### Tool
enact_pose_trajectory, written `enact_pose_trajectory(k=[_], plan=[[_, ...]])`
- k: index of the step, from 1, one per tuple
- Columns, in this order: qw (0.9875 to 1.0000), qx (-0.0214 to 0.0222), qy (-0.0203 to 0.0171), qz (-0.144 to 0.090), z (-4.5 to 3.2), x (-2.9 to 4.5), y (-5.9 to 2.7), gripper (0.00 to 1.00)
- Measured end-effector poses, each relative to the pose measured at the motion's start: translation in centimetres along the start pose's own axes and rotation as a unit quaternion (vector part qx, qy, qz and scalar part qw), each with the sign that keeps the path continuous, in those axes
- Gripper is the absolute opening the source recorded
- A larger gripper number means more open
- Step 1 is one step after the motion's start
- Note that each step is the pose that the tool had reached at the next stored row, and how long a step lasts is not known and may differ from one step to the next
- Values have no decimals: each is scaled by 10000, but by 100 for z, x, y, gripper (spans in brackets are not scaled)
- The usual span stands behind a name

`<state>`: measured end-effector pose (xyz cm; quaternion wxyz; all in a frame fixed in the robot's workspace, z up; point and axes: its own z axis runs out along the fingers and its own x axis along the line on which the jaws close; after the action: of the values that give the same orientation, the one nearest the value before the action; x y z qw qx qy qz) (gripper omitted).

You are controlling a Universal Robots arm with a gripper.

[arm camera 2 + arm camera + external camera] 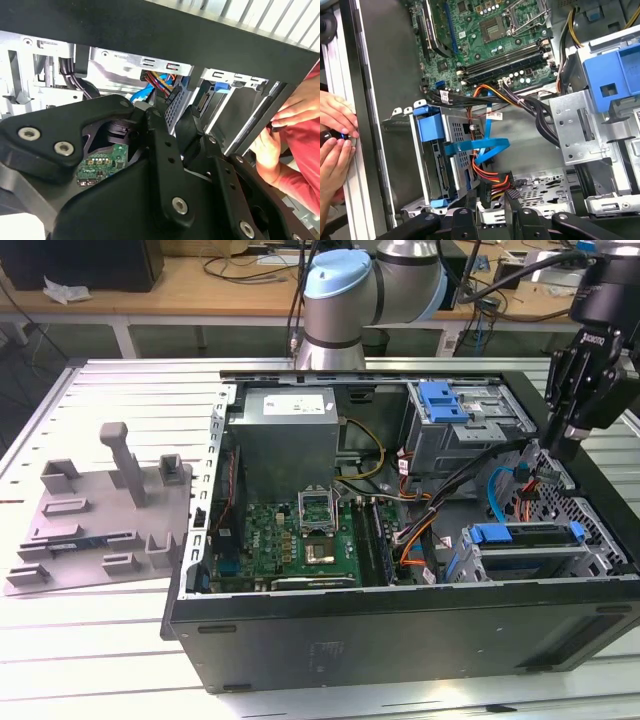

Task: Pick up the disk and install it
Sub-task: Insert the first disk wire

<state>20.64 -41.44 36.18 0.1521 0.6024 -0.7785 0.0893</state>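
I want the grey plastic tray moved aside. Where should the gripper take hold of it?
Probably by its upright post, coming straight down from above. The post stands well clear of the rest of the tray and has flat sides to close across, while the low base lies flat on the table.

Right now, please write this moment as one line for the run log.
claw: at computer case corner, near orange cables | disk: seated in drive cage, not held | person's hands: on case edge
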Motion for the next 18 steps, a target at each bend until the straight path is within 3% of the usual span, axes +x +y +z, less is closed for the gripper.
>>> enact_pose_trajectory(k=[5, 9, 13, 16, 18], plan=[[9997, -95, -7, 218, 25, -14, -16, 36], [9995, -134, -2, 303, 34, -26, -47, 36], [9993, -187, 71, 308, 41, -40, -87, 36], [9992, -230, 157, 298, 57, -46, -91, 36], [9991, -251, 182, 292, 68, -50, -91, 36]])
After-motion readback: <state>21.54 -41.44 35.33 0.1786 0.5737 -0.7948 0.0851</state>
